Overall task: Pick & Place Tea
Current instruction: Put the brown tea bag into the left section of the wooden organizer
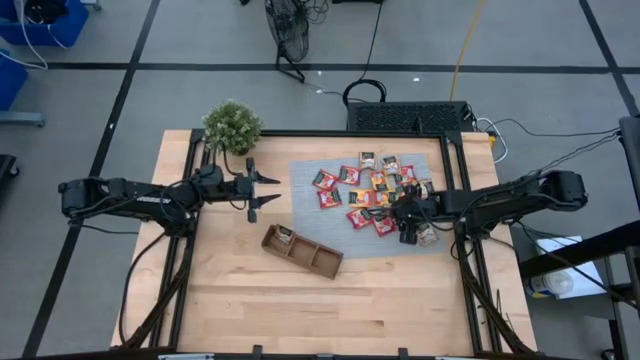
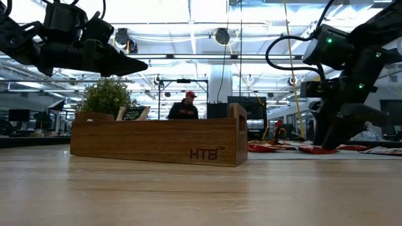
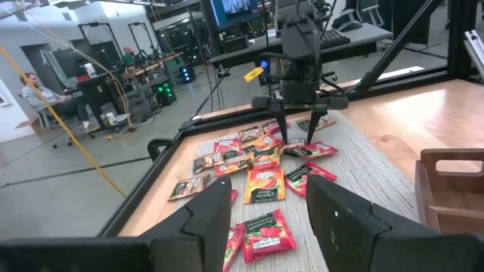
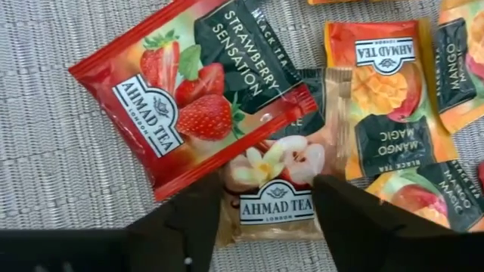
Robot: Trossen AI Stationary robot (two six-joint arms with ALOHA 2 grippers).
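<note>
Grey woven mat (image 4: 45,151) is being crowded | right gripper (image 4: 266,198), parted, is being closed over overlapped flat foil tea sachets (image 4: 276,181) | two risk being pinched | left gripper (image 1: 268,192), parted, empty, is being held aloft.

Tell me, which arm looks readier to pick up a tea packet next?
Probably the right. Its tool is low over the tea sachets on the grey mat, fingers open astride a brown sachet. The left tool hangs open, higher, off the mat's edge near the wooden tray.

Two matte-black jointed arms, each with a looping black cable, green indicator lights and tapered two-fingered pincer.
</note>
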